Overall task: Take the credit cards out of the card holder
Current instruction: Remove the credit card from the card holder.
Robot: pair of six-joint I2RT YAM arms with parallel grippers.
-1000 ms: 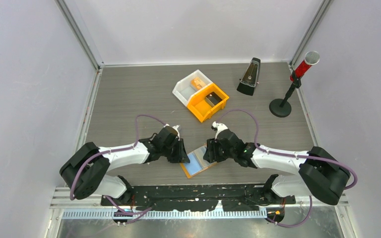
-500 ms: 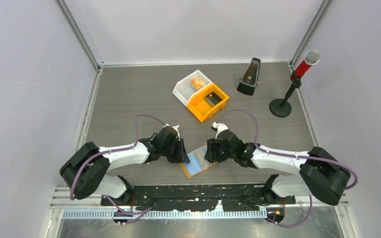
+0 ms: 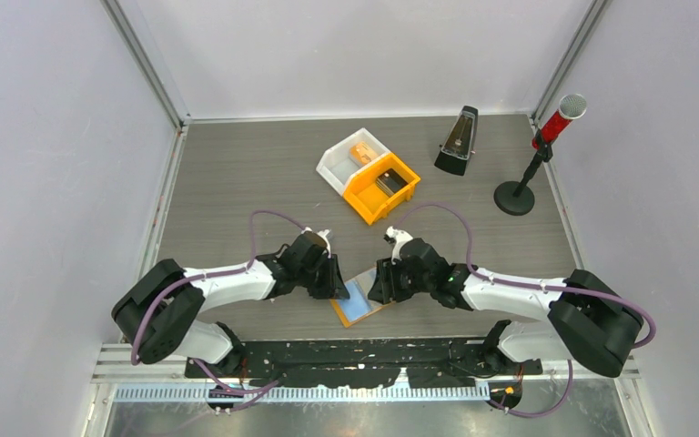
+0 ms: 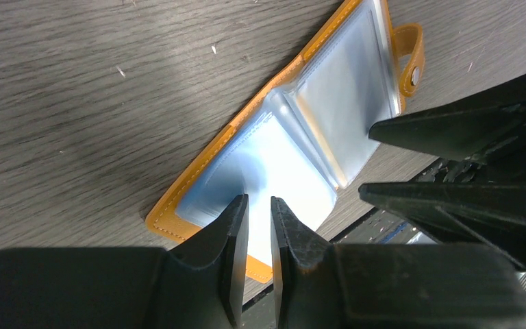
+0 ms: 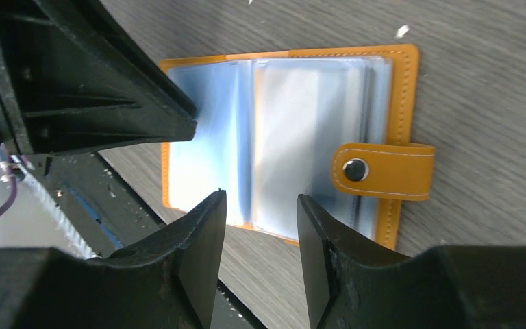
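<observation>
The orange card holder [image 3: 362,299] lies open on the table near the front edge, its pale blue and clear sleeves [image 4: 294,157] facing up and its snap tab [image 5: 383,170] spread to one side. No card shows plainly in the sleeves. My left gripper [image 3: 335,284] hangs over the holder's left page, jaws a narrow gap apart [image 4: 258,200] with nothing between them. My right gripper [image 3: 380,280] is open wider [image 5: 260,199] above the holder's near edge, holding nothing. A black, card-like item [image 3: 390,182] lies in the orange bin.
An orange bin [image 3: 364,202] and a white bin [image 3: 332,164] with an orange item stand side by side at mid table. A metronome [image 3: 457,141] and a red microphone on a stand [image 3: 546,137] are at the back right. The black front rail [image 3: 355,350] runs just in front of the holder.
My right gripper has edged slightly left, closer over the holder. The left gripper and the holder have stayed put.
</observation>
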